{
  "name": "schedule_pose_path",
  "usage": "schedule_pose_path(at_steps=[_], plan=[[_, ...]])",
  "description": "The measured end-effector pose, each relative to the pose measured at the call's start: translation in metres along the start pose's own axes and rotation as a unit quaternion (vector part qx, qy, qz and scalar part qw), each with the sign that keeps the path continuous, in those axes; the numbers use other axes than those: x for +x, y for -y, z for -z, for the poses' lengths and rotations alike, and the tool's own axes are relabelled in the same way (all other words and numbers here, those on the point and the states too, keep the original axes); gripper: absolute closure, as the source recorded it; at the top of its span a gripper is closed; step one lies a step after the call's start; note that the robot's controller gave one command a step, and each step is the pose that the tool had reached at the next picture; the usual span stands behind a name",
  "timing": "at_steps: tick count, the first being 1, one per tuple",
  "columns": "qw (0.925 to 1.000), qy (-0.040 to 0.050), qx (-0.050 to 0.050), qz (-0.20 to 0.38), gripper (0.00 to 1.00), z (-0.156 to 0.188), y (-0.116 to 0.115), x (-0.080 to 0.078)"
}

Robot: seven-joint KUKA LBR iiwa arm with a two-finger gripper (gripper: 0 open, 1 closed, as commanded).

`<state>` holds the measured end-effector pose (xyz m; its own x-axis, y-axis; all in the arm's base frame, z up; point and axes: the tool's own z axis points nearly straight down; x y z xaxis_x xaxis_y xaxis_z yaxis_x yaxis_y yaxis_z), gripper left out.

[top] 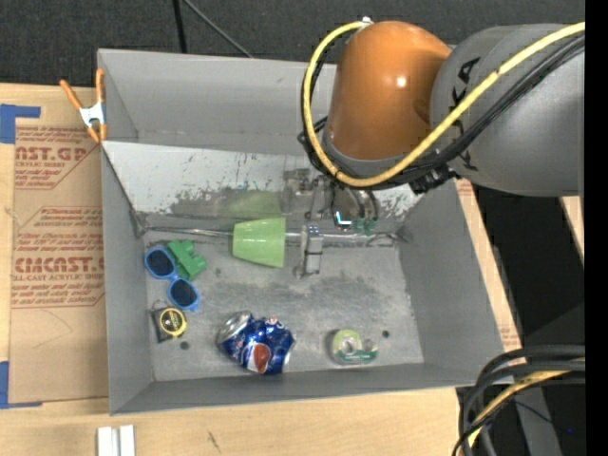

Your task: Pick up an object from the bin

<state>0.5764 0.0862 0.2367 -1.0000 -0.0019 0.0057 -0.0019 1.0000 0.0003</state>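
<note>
In the camera view the gripper (pixel 313 243) hangs low over the middle of the grey bin (pixel 199 98), towards its back wall, just beside the wider right end of a pale green cup (pixel 258 241) that lies on its side. Whether it touches the cup, and whether it is released or clenched, I cannot tell, since the orange wrist cover and cables hide much of it. The cup looks like thin moulded plastic: probably very light, fairly stiff at the rim but springy along the wall, and smooth enough to slip. On its side it is likely to roll if nudged (its taper would swing it in an arc). The safest hold is probably across the rim, one side within the mouth and one without, or else across the narrower body with a gentle squeeze. Of the other things, blue sunglasses (pixel 169 274) lie at the left, and along the front are a small yellow tape measure (pixel 171 323), a crushed blue and red can (pixel 255 343) and a pale roll of tape (pixel 352 347).
</note>
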Motion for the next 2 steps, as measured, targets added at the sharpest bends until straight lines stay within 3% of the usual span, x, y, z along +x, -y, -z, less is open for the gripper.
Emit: schedule_pose_path(at_steps=[1, 2], plan=[[0.9916, 0.0048, 0.0, 0.129, 0.0, -0.169, -0.053, 0.086], [0.9974, 0.0038, 0.0, 0.072, 0.0, -0.137, -0.049, 0.086]])
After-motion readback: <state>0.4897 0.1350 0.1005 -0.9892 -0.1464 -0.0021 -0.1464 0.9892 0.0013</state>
